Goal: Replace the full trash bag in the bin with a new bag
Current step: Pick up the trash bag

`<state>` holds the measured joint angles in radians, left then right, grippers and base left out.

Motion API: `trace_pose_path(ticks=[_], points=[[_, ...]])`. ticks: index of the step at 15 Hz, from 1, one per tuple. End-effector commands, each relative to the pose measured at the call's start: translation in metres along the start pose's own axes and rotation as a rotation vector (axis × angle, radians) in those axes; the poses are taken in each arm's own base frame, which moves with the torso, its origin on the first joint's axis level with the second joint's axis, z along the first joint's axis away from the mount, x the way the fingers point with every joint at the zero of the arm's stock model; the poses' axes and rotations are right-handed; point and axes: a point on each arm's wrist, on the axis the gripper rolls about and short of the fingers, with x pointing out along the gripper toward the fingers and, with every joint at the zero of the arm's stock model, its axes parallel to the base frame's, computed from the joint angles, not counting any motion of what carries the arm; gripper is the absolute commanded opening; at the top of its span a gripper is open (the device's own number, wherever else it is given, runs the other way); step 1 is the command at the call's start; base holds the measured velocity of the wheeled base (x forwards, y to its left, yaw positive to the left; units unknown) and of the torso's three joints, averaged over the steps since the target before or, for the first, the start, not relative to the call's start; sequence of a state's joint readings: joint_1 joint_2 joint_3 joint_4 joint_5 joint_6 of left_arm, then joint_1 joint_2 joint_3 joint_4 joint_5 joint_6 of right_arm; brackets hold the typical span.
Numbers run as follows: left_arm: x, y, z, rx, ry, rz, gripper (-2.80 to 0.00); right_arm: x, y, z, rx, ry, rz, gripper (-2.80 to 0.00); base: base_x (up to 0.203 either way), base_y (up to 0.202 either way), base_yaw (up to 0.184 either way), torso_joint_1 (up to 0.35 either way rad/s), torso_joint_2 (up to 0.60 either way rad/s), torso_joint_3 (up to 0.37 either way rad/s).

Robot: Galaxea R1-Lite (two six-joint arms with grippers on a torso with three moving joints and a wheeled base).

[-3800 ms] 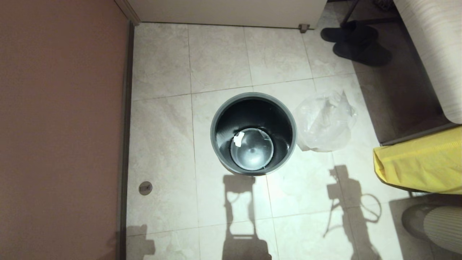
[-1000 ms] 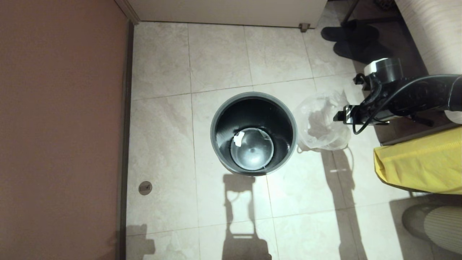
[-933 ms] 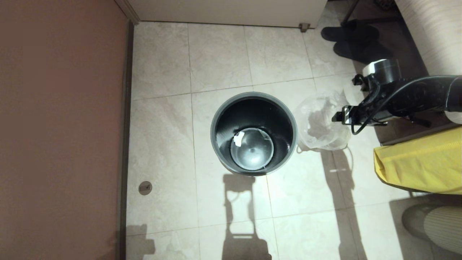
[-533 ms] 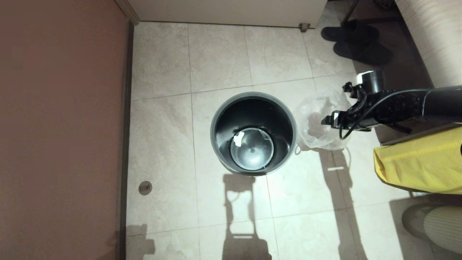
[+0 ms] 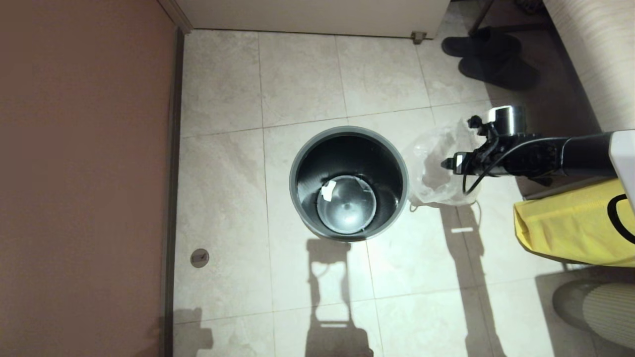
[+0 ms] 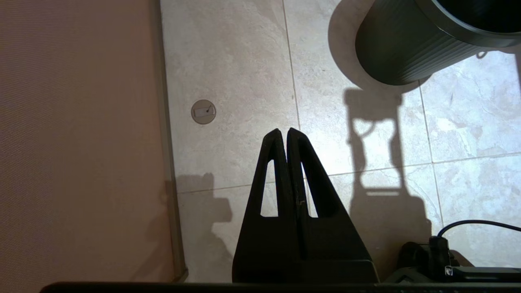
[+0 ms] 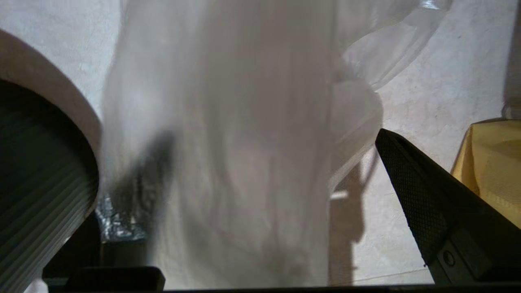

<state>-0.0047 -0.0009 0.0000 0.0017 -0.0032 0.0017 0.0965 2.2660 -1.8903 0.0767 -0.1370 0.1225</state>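
Note:
The bin (image 5: 299,163) stands in the middle of the tiled floor, with no liner and a white paper scrap (image 5: 327,190) on its glossy bottom. The new bag (image 5: 430,171), see-through and crinkled, lies on the floor against the bin's right side. My right gripper (image 5: 445,163) reaches in from the right, low over the bag. In the right wrist view this gripper (image 7: 260,175) is open, the bag (image 7: 244,122) fills the gap between its fingers (image 7: 423,195), and the bin (image 7: 40,191) is beside it. My left gripper (image 6: 285,133) is shut and empty, parked above the floor near the bin (image 6: 403,49).
A yellow sack (image 5: 570,223) hangs at the right edge. Black slippers (image 5: 488,57) lie at the back right beside a striped seat (image 5: 590,44). A brown wall (image 5: 84,173) runs down the left, with a round floor fitting (image 5: 200,258) near it.
My right arm has come in from the right and moved left and down onto the bag, which is now pushed in and a little smaller. The bin has not moved.

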Motion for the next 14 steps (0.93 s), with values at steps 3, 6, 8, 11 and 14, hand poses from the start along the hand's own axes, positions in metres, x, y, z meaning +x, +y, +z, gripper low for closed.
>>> trace_pose_path(ticks=[3,6,8,11,14], points=[[0.000,0.000,0.000,0.000,0.001,-0.001,-2.80,0.002,-0.007,0.000,0.006,0.004,-0.015,-2.80,0.000,0.000,0.000,0.000,0.00,0.000],[0.000,0.000,0.000,0.000,0.001,0.000,-2.80,-0.009,-0.007,0.006,0.011,-0.001,-0.013,-2.80,0.000,0.000,0.000,0.000,0.00,0.000],[0.000,0.000,0.000,0.000,0.001,0.000,-2.80,-0.022,-0.007,0.011,0.009,0.011,-0.013,-2.80,0.000,0.000,0.000,0.000,0.00,0.000],[0.000,0.000,0.000,0.000,0.001,0.000,-2.80,-0.049,-0.009,0.018,0.011,0.037,-0.011,-2.80,0.000,0.000,0.000,0.000,0.00,0.000],[0.000,0.000,0.000,0.000,0.001,0.000,-2.80,-0.092,-0.008,0.034,0.033,0.024,0.000,-2.80,0.000,0.000,0.000,0.000,0.00,0.000]])
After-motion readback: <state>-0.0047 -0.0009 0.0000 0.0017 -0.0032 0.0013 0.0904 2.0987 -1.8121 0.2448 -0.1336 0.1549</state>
